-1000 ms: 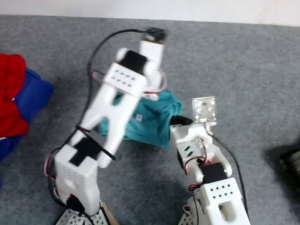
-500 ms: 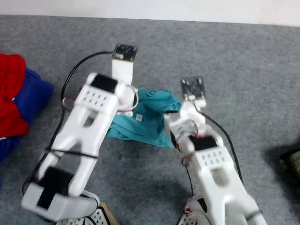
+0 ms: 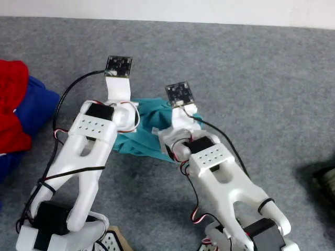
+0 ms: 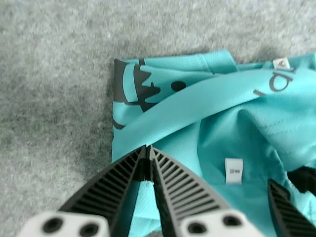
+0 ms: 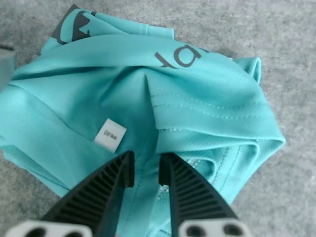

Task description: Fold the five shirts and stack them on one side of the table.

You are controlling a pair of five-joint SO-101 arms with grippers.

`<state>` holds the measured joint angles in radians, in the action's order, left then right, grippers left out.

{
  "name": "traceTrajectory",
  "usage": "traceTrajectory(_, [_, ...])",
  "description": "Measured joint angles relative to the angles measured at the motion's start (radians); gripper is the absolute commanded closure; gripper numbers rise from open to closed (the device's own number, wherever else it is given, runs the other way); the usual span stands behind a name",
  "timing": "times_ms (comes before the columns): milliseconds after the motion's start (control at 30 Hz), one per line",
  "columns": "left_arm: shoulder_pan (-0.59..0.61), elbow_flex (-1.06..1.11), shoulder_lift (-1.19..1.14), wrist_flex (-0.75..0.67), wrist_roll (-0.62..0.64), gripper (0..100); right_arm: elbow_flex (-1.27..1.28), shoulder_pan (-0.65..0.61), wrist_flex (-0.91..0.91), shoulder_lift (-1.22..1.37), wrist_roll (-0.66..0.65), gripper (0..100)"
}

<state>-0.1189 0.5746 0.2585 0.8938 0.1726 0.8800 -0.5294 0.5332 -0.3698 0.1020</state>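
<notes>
Teal shirt is lying crumpled; left gripper is hovering over its edge with closed fingers, right gripper is hovering over its middle, fingers narrowly parted.

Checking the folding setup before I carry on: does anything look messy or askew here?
Yes. The teal shirt lies bunched and creased rather than flat, with its care label showing. Off to one side, a red shirt and a blue shirt sit heaped together, unfolded.

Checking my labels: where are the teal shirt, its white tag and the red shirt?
teal shirt [image 5: 207,106], right wrist view, folded middle.
white tag [image 5: 109,134], right wrist view, centre.
red shirt [image 3: 11,104], high view, upper part.
</notes>
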Motion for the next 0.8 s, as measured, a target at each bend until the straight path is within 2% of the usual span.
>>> traceTrajectory(333, [0.002,0.049,-0.077,-0.184,0.000,99,-0.011,-0.032,0.137,-0.074,0.037,89.6])
traceTrajectory(567, [0.028,0.026,-0.184,-0.203,0.000,99,0.012,-0.032,0.143,-0.083,0.040,89.4])
traceTrajectory(800, [0.064,0.012,-0.198,-0.206,0.000,99,0.040,-0.034,0.184,-0.094,0.040,89.3])
